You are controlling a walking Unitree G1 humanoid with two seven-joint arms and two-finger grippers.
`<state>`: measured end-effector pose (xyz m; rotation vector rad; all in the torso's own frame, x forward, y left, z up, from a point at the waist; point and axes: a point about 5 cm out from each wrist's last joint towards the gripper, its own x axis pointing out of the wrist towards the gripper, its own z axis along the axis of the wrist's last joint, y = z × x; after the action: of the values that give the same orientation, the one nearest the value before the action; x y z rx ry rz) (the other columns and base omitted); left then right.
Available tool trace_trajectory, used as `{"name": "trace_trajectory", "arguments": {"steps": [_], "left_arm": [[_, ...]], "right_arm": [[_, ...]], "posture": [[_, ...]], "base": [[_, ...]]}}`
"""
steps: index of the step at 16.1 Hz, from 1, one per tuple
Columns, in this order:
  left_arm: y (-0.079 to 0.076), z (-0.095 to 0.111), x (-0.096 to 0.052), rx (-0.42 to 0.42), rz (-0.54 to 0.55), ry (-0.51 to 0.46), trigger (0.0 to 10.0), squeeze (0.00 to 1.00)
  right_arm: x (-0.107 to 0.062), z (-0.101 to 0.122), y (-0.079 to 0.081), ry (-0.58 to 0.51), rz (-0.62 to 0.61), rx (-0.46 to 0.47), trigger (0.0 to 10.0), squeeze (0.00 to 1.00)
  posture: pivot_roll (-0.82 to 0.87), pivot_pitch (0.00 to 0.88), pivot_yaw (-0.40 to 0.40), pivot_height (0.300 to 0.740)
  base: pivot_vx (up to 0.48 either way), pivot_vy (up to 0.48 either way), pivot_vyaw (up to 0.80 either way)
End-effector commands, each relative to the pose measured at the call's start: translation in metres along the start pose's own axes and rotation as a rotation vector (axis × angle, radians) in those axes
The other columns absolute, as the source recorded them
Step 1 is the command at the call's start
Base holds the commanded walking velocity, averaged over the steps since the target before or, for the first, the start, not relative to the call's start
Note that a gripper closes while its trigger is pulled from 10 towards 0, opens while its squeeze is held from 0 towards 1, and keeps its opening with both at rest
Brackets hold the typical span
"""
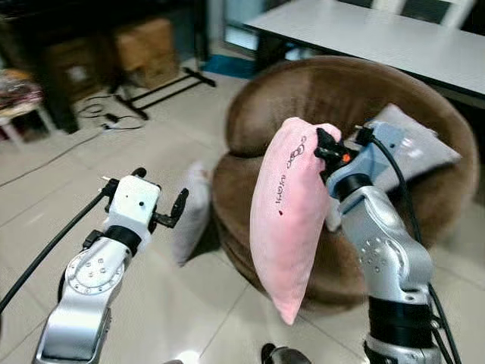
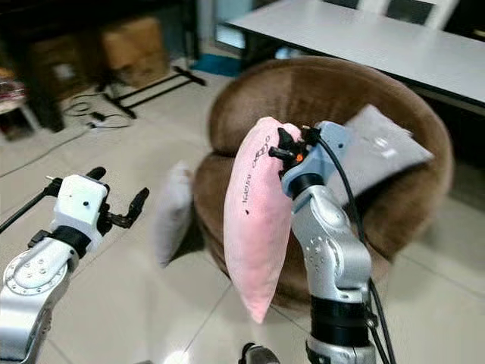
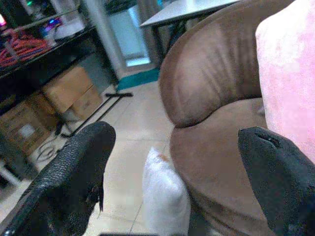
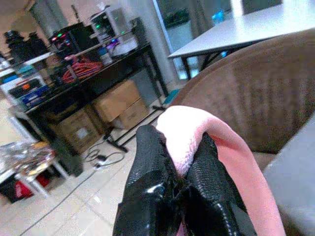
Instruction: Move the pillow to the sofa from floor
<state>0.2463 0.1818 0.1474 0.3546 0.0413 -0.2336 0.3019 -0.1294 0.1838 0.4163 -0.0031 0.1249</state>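
One pillow is off the floor: my right gripper [image 1: 324, 148] has its fingers [image 4: 152, 182] pinched tight on the top edge of the pink pillow [image 1: 288, 212], a fold of plush bulging up between them. It hangs long and limp from that pinch, its lower tip dangling in front of the brown sofa [image 1: 303, 91], clear of the tiles and not yet over the seat. So the step in hand is the carry, with the lift done and the placing still to come.

My left gripper [image 1: 155, 201] is raised beside me over the floor, fingers [image 3: 74, 172] spread wide and holding nothing.

Next, I judge, I must reach the right arm forward and a little higher so the hanging end clears the sofa's front lip, then let go once most of the pillow's length is over the cushion; released too soon, it would likely slide back down the front.

As for what the sofa already holds, a grey pillow [image 1: 413, 148] leans against its backrest on my right side, leaving open seat toward the left. A white pillow [image 1: 189, 212] stands on the floor against the sofa's outer side; it looks to be touching, though the blur leaves me unsure.
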Motion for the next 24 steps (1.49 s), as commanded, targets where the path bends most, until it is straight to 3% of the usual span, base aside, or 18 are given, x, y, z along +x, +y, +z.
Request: {"name": "trace_trajectory", "arguments": {"steps": [1, 3, 4, 10, 15, 20, 24], "left_arm": [[0.0, -0.004, 0.002, 0.017, -0.004, 0.012, 10.0, 0.0], [-0.004, -0.001, 0.002, 0.032, -0.034, -0.003, 10.0, 0.0], [-0.003, -0.001, 0.002, 0.019, -0.021, -0.005, 10.0, 0.0], [0.004, -0.001, 0.0, 0.03, 0.056, -0.006, 10.0, 0.0], [0.001, -0.002, 0.003, 0.009, 0.033, -0.009, 10.0, 0.0], [0.001, 0.001, 0.008, 0.017, 0.003, -0.021, 10.0, 0.0], [0.0, 0.003, 0.011, 0.005, -0.012, -0.03, 10.0, 0.0]], "right_arm": [[-0.004, 0.01, 0.0, -0.039, 0.007, -0.013, 10.0, 0.0], [-0.007, 0.008, -0.004, -0.021, 0.006, -0.028, 10.0, 0.0], [-0.01, 0.007, -0.008, -0.017, -0.016, -0.07, 10.0, 0.0], [-0.018, -0.014, -0.021, 0.061, -0.07, -0.122, 10.0, 0.0], [-0.028, -0.019, -0.03, 0.075, -0.109, -0.103, 10.0, 0.0], [-0.029, -0.017, -0.027, 0.028, -0.149, -0.055, 10.0, 0.0], [-0.032, -0.018, -0.028, 0.026, -0.166, -0.071, 10.0, 0.0]], "posture": [[0.0, 0.0, -0.006, 0.74], [0.0, 0.0, -0.002, 0.74], [0.0, 0.0, -0.002, 0.74], [0.01, 0.0, -0.038, 0.74], [-0.01, 0.0, -0.019, 0.74], [-0.03, 0.0, 0.03, 0.74], [-0.04, 0.0, 0.04, 0.74]], "base": [[0.0, 0.0, -0.8], [0.0, 0.0, -0.8], [0.0, 0.0, -0.8], [0.0, 0.0, -0.8], [0.0, 0.133, -0.8], [0.0, 0.378, -0.8], [0.0, 0.367, -0.8]]}}
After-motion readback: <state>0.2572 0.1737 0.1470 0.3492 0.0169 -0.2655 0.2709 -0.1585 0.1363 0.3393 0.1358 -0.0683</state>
